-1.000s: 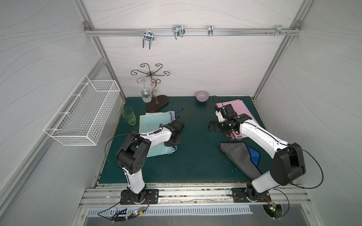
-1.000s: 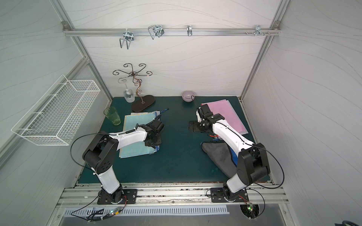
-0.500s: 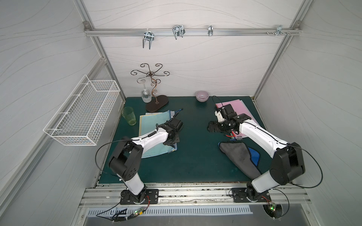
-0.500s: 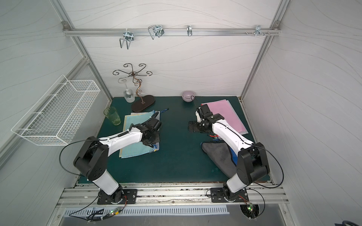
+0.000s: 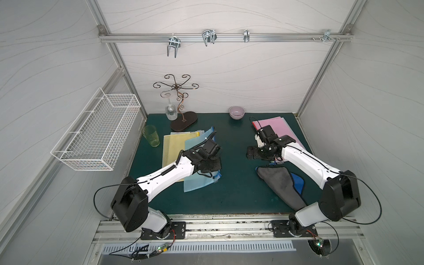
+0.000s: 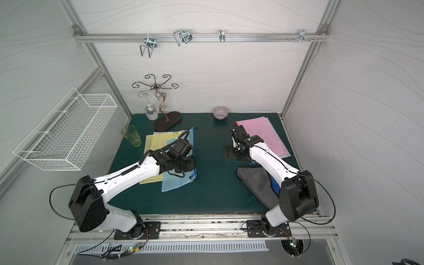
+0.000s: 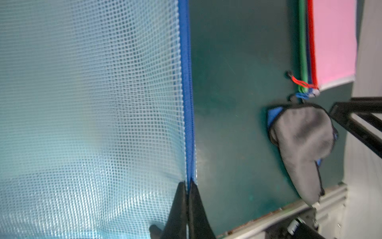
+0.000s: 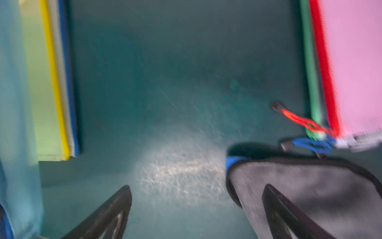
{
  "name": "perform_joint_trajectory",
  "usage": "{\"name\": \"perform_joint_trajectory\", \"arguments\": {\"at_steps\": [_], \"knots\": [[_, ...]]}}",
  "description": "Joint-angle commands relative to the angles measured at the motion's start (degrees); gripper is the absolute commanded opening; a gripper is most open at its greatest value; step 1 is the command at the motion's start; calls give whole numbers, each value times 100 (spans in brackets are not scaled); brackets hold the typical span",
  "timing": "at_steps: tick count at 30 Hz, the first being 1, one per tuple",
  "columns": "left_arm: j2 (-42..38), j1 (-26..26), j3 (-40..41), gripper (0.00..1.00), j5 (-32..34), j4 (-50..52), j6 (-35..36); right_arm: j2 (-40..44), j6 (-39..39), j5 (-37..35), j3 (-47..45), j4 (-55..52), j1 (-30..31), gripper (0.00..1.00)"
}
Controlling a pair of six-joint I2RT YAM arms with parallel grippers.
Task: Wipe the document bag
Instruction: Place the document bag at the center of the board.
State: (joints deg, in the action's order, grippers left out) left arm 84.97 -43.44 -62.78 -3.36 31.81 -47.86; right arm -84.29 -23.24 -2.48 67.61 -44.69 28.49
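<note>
Pale-blue mesh document bag (image 5: 199, 183), blue zipper edge, slightly askew; grey blue-lined cloth (image 5: 277, 181) flat, well apart.

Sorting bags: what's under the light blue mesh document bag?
The light blue mesh bag overlaps a yellow mesh bag; white and blue edges show below. Left arm hides the rest.

Robot lab test cell, staged tabletop, not a home.
White panel walls (image 5: 229, 75) on aluminium frame (image 5: 126, 80). Hook rail (image 5: 224, 36) high above both sets of fingers. Green mat (image 5: 234, 188) under the fingers of left gripper (image 7: 187, 184) and right gripper (image 8: 197, 186). Arm base plates (image 5: 179, 229) bolted to slotted rail (image 5: 229, 226) well nearer the camera than the fingers, lit circuit board (image 5: 319, 244) beside it. Props: wire basket (image 5: 98, 133) on side wall, well apart from left fingers; bowl (image 5: 236, 112) beyond right fingers.
</note>
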Motion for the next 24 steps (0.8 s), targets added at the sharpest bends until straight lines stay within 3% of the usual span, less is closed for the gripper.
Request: {"name": "perform_joint_trajectory", "arguments": {"at_steps": [1, 5, 11, 17, 22, 23, 24], "knots": [[462, -296, 54, 0, -628, -1131, -927, 394, -426, -540, -302, -818, 34, 99], [1245, -621, -366, 0, -891, -1664, -1158, 944, -798, -905, -874, -1145, 10, 99], [2451, -865, -1064, 0, -1367, -2008, -1140, 1229, -1144, -683, -1669, -995, -429, 99], [3338, -1085, -1688, 0, -1628, -2270, -1259, 654, -1102, -234, -2176, -309, -1131, 99], [3363, -1093, -1414, 0, -1684, -2479, -1330, 93, -911, -75, -2248, 255, -1522, 99], [3334, -1092, -1359, 5, -1700, -2478, -1323, -31, -876, -76, -2280, 368, -1582, 99], [3299, -1091, -1301, 19, -1710, -2504, -1323, -152, -874, -50, -2312, 472, -1649, 99]]}}
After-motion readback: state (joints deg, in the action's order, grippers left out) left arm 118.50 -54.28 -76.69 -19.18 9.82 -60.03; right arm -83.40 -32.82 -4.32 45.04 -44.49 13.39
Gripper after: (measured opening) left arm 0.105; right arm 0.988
